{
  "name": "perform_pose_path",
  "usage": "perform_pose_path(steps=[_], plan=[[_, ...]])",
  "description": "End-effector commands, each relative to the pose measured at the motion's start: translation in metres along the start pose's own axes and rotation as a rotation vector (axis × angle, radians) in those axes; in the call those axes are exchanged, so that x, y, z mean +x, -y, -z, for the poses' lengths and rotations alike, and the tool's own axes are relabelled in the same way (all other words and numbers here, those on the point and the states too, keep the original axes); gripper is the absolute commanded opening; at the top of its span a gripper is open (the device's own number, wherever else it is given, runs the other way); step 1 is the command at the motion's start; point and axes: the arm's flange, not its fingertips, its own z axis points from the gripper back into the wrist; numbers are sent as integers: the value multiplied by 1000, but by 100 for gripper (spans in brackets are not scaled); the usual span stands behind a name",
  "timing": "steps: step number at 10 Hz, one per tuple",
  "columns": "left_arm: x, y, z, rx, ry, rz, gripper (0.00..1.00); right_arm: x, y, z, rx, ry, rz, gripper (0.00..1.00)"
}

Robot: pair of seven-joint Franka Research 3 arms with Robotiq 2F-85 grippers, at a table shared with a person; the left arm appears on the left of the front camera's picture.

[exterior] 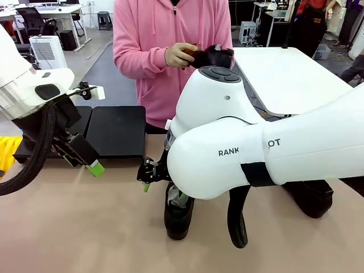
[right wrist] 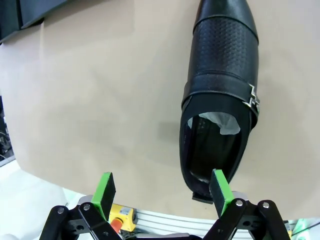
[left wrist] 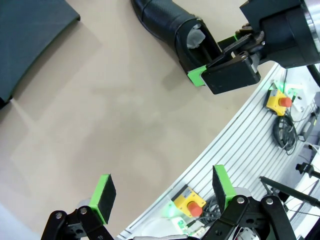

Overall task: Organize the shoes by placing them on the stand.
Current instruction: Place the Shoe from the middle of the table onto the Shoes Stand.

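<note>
A glossy black shoe (exterior: 177, 215) (right wrist: 222, 85) with white paper inside lies on the tan table under my right arm. My right gripper (right wrist: 162, 190) (exterior: 149, 173) stands open just behind its heel, one green pad (right wrist: 219, 186) beside the heel rim and nothing between the fingers. Another black shoe (exterior: 311, 196) lies at the right, partly hidden by that arm. The black stand (exterior: 116, 131) (left wrist: 30, 40) sits bare at the far left of the table. My left gripper (left wrist: 164, 189) (exterior: 94, 168) hangs open over the table before the stand. The person's hands hold a further dark shoe (exterior: 220, 56).
The person in a pink hoodie stands at the far edge, also holding a small reddish-brown brush (exterior: 190, 52). A yellow object (exterior: 5, 153) shows at the left edge. Bare tabletop (exterior: 85, 227) lies between the two grippers. Emergency-stop boxes (left wrist: 189, 201) sit below the near table edge.
</note>
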Motion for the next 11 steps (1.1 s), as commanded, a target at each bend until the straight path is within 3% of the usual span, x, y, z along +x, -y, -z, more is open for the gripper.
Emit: perform_pose_path(steps=[1,3,5,8,9,11], plan=[[0,0,0,0,0,0,100,-18,11,-19,-26,27,-26,100],[14,55,34,-20,-86,89,100,-32,53,-75,-75,171,116,100],[25,92,65,-94,-136,15,100,-35,85,-103,-98,268,276,100],[59,109,108,40,-171,-154,100,-30,131,-111,-109,330,527,100],[71,107,116,62,-151,-247,100,-28,117,-119,-84,293,364,100],[87,102,133,154,-101,-313,100,-28,117,-119,-84,293,364,100]])
